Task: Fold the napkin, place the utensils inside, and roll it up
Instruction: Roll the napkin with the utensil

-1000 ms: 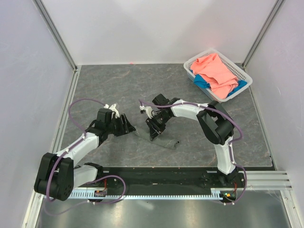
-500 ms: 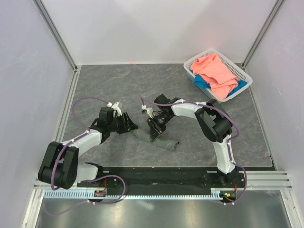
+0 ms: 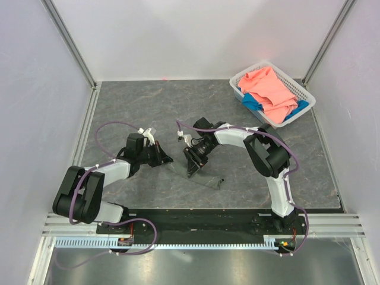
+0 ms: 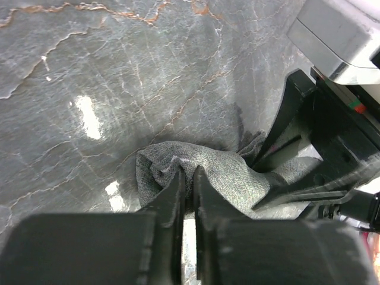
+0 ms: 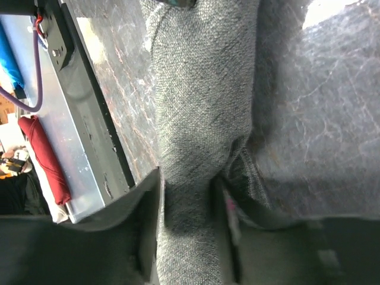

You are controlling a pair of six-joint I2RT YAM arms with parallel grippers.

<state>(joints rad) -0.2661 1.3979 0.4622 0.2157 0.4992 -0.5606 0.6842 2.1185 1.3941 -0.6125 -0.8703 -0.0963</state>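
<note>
On my feed the dark grey marbled tabletop (image 3: 148,107) has the grey napkin (image 3: 205,178) lying on it as a long bunched roll, front-middle, and a white plastic basket (image 3: 249,105) sits in the far right corner.

Right wrist view. You see the napkin (image 5: 202,107), a bunched grey band, running from the frame's top down between the right gripper's (image 5: 189,234) two fingers (image 5: 145,228), which press it on both sides. Left of it, the bench's (image 5: 320,119) edge carries a metal rail (image 5: 77,148) and a purple cable (image 5: 39,59).
</note>
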